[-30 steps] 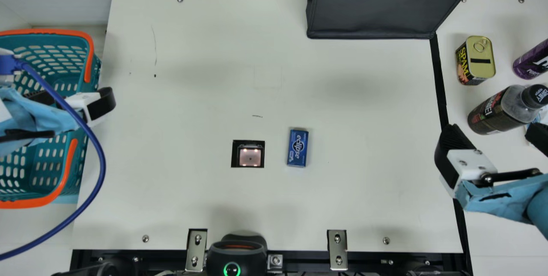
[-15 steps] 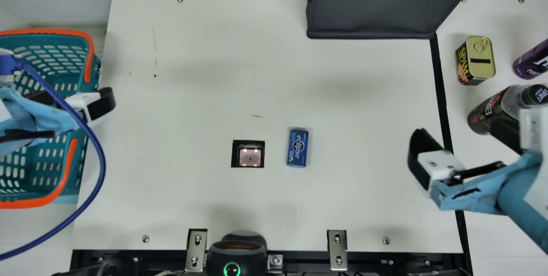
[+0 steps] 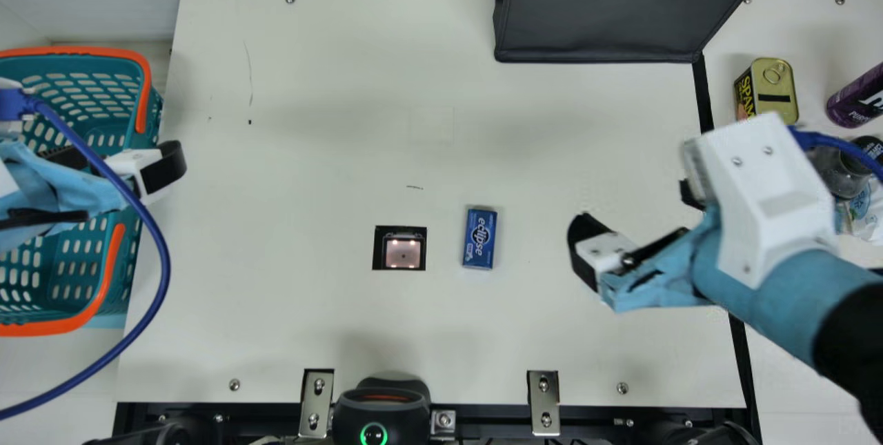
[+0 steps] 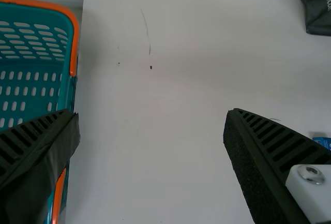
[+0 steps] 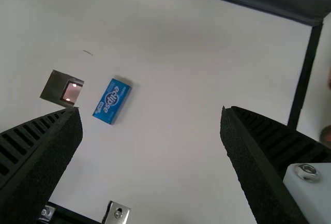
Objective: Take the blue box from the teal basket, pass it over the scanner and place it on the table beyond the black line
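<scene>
Teal basket (image 3: 76,51) cut off at main view's left; bottle (image 3: 836,170) partly hidden.

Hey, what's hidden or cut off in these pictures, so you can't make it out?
- Main view: part of the teal basket's inside, behind the left arm.
- Main view: the dark bottle's lower body, behind the right arm.
- Main view: the purple can's far end, past the right edge.
- Left wrist view: most of the blue box, past the edge.

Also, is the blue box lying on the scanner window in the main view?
No, in that view the blue box lies on the table to the right of the scanner window, with a gap between them.
</scene>
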Tool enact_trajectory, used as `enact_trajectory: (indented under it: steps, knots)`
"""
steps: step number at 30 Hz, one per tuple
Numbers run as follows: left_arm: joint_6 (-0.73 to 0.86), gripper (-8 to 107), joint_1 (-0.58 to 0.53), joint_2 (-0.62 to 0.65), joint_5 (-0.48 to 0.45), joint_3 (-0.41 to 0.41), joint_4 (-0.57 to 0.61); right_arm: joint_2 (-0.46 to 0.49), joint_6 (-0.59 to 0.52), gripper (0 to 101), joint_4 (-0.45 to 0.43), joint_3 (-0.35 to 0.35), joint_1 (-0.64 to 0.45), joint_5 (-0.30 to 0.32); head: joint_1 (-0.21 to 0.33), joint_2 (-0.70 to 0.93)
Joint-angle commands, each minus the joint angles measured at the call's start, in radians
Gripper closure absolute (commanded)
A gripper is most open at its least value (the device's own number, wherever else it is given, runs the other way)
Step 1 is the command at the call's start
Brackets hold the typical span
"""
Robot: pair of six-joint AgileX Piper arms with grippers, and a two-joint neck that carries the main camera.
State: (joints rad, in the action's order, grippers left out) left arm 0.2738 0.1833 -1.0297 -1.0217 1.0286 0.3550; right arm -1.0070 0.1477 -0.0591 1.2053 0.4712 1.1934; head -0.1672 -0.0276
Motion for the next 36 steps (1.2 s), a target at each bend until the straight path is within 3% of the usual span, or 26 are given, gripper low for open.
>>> enact_trajectory:
  steps: [1, 8, 19, 26, 36]
  knots:
    - [0.0, 9, 0.0, 0.0, 0.0, 0.0, 0.0, -0.057, 0.142, 6, -0.046, 0.003, 0.104, -0.017, 0.029, 0.0]
    - [0.0, 9, 0.0, 0.0, 0.0, 0.0, 0.0, -0.206, 0.426, 6, -0.151, 0.034, 0.271, -0.06, 0.029, 0.0]
    - [0.0, 9, 0.0, 0.0, 0.0, 0.0, 0.0, -0.386, 0.747, 6, -0.222, 0.062, 0.386, -0.097, 0.029, 0.0]
    - [0.0, 9, 0.0, 0.0, 0.0, 0.0, 0.0, -0.463, 0.839, 6, -0.214, 0.048, 0.405, -0.119, 0.029, 0.0]
    - [0.0, 9, 0.0, 0.0, 0.0, 0.0, 0.0, -0.541, 0.836, 6, -0.163, 0.002, 0.383, -0.16, 0.029, 0.0]
